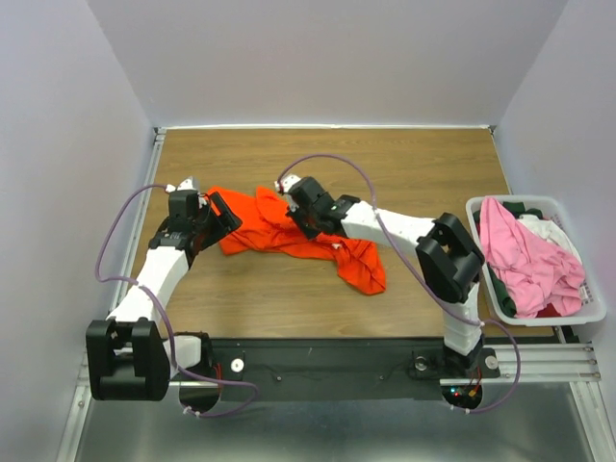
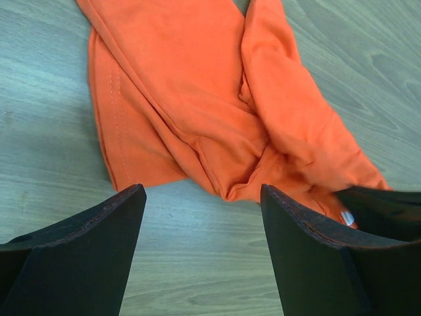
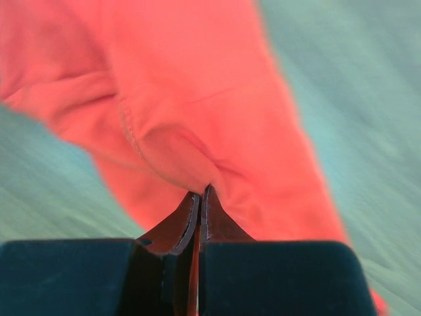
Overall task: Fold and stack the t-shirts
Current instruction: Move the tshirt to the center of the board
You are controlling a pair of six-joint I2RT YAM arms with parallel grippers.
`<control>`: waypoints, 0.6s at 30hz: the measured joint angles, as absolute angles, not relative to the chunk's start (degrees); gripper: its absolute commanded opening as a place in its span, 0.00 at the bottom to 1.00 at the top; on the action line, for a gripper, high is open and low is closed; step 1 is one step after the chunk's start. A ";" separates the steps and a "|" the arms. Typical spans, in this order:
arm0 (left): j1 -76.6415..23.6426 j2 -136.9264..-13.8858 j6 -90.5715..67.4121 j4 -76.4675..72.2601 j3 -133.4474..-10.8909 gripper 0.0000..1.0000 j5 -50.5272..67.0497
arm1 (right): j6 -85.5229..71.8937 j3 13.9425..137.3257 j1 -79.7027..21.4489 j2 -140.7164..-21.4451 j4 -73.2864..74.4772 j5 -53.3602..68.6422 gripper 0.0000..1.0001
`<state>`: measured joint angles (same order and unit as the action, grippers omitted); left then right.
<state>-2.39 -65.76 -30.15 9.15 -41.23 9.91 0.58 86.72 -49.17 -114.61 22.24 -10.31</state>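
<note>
T-shirt (image 1: 255, 231) in orange lay crumpled at centre frame on the table (image 1: 404, 173); right gripper (image 3: 199, 196) pinched a fold of it, left gripper (image 2: 200, 192) hung spread wide beside its left end, empty.

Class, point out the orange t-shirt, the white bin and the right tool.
orange t-shirt (image 1: 260, 231), top view, crumpled middle.
white bin (image 1: 553, 319), top view, near rim.
right tool (image 3: 200, 192), right wrist view, between its closed fingertips.

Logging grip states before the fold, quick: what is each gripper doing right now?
Left gripper: open, holding nothing.
Right gripper: closed, pinching the orange t-shirt.
</note>
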 measured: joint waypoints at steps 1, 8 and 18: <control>-2.39 -66.17 -30.02 9.15 -41.21 0.83 10.13 | 0.58 86.72 -48.03 -113.45 22.26 -10.79 0.01; -2.52 -67.66 -28.84 9.17 -41.25 0.83 10.66 | -4.16 87.00 -31.79 -107.70 21.80 -13.34 0.01; -3.36 -69.30 -27.75 9.17 -41.30 0.83 11.27 | -14.76 89.12 -7.55 -108.84 22.06 -20.23 0.79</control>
